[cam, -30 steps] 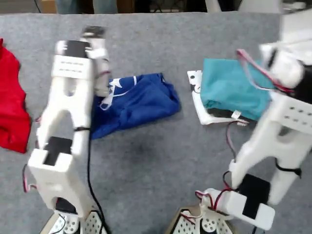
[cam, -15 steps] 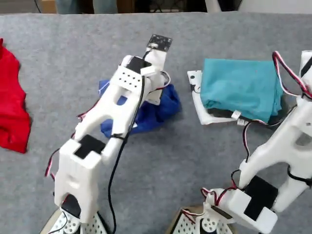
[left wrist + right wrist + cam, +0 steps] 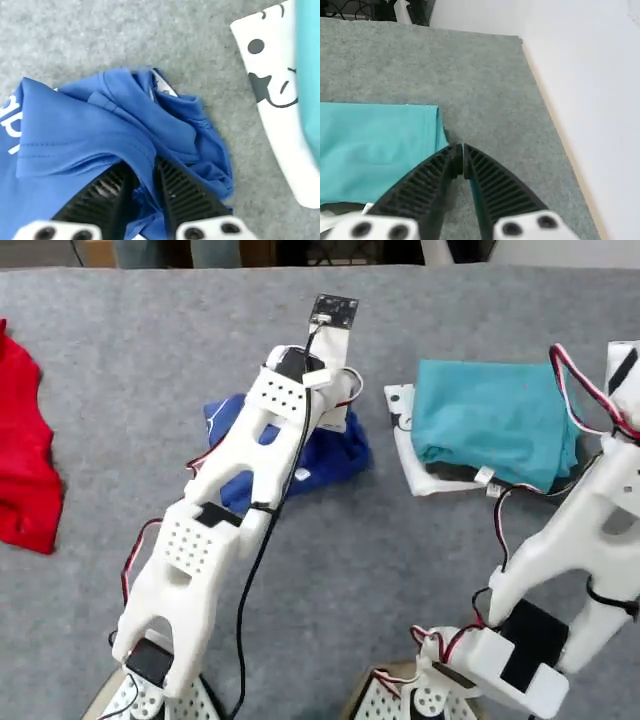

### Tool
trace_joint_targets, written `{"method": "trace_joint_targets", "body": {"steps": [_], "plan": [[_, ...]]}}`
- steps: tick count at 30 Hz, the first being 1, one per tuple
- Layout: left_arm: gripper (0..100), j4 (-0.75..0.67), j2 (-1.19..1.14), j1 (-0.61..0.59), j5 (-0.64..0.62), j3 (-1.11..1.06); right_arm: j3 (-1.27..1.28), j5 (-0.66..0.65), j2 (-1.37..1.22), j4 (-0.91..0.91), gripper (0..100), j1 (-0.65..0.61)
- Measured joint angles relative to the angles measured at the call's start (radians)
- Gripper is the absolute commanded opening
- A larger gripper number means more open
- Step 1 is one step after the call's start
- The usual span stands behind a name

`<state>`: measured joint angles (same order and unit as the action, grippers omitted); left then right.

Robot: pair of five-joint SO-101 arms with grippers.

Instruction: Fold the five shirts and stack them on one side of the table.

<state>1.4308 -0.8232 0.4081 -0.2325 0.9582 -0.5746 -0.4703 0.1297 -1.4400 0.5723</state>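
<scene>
A crumpled blue shirt (image 3: 345, 452) (image 3: 90, 135) lies mid-table under my outstretched left arm. My left gripper (image 3: 337, 422) (image 3: 144, 167) sits at the shirt's edge nearest the stack, shut on a fold of blue cloth. To the right is a folded stack with a teal shirt (image 3: 490, 420) (image 3: 370, 145) on top and a white printed shirt (image 3: 400, 405) (image 3: 275, 85) beneath, a dark layer showing between them. A red shirt (image 3: 25, 460) lies spread at the far left. My right gripper (image 3: 459, 150) hovers shut and empty just off the teal shirt's corner.
The grey felt table (image 3: 420, 570) has open room in front of the blue shirt and between the blue and red shirts. The right arm (image 3: 600, 510) stands beside the stack. The table's edge (image 3: 540, 100) runs close by the right gripper.
My left arm has swung right and stretched out across the blue shirt, which is now more bunched. The right arm has drawn back to the right, off the teal shirt.
</scene>
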Motion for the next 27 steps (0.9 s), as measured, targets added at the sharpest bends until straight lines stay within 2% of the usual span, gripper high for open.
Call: {"method": "trace_joint_targets", "body": {"steps": [5,10,11,14,18,23,27], "plan": [[4,0.038,-0.063,0.0,0.0,0.1,0.018,-0.034,0.0,0.006,1.8,-0.026],[25,0.041,-0.081,0.0,-0.074,0.152,0.018,-0.035,0.0,0.006,1.8,-0.038],[26,0.052,-0.081,0.0,-0.08,0.16,0.018,-0.035,0.0,0.006,1.8,-0.038],[25,0.11,-0.081,0.0,-0.08,0.212,0.018,-0.035,0.0,0.006,1.8,-0.066],[24,0.229,-0.081,-0.044,-0.074,0.39,0.043,-0.034,0.0,0.006,1.8,-0.175],[4,0.318,-0.083,-0.242,0.018,0.614,0.15,-0.034,-0.064,0.009,1.8,-0.428],[3,0.325,-0.086,-0.45,0.075,0.635,0.163,-0.025,-0.196,0.009,1.7,-0.669]]}}
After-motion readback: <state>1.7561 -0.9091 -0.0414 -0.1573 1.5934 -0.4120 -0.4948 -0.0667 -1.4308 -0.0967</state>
